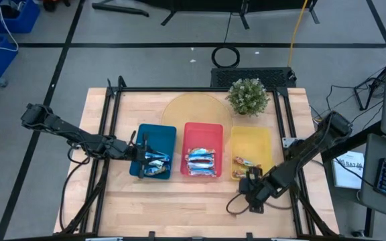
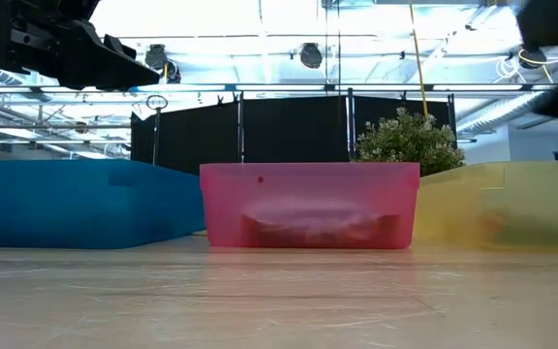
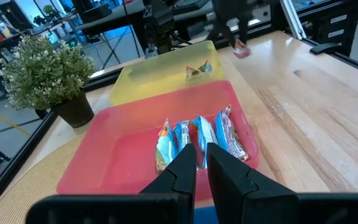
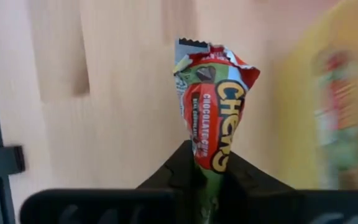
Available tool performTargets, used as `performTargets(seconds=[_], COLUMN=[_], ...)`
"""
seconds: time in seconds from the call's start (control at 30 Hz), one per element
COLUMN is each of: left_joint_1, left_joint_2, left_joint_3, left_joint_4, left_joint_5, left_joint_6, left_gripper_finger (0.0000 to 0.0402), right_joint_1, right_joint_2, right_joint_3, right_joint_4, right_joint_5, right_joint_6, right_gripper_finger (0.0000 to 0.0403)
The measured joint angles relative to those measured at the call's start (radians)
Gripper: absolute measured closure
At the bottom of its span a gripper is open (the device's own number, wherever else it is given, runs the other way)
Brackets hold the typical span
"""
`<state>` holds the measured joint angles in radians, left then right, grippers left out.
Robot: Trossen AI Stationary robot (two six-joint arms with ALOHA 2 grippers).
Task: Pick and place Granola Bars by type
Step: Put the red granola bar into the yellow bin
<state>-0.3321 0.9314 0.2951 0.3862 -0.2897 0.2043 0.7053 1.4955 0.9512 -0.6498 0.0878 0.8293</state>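
Right now the right gripper [image 4: 207, 177] is pinching an orange-red bar [image 4: 213, 118] by one end only, risking it slipping out short of the yellow tray [image 1: 251, 137].

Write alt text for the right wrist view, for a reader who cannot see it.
The right gripper pinches a red wrapped granola bar upright between its two dark fingers, above the pale wooden table. The yellow tray, blurred, lies beside it with another red bar inside.
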Motion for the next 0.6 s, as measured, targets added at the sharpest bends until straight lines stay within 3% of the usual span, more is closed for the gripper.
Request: performTargets(seconds=[0.2,0.33,0.47,0.6], left_joint_1=[0.000,0.000,0.000,0.000], left_joint_2=[0.000,0.000,0.000,0.000], left_joint_3=[0.000,0.000,0.000,0.000], left_joint_4=[0.000,0.000,0.000,-0.001], left_joint_5=[0.000,0.000,0.000,0.000], left_joint_6=[0.000,0.003,0.003,-0.004], left_gripper_finger=[0.0355,0.0355,0.0355,0.0355], right_joint_1=[-0.092,-0.164,-0.249,-0.313], right_joint_2=[-0.140,-0.213,-0.216,-0.165], right_joint_3=[0.001,0.003,-0.011,-0.068], right_joint_4=[-0.019,-0.128,-0.253,-0.234], right_joint_5=[0.022,0.105,0.155,0.088], right_joint_6=[-0.163,-0.231,-0.292,-0.345], right_gripper_finger=[0.0385,0.0376,0.0371,0.0376])
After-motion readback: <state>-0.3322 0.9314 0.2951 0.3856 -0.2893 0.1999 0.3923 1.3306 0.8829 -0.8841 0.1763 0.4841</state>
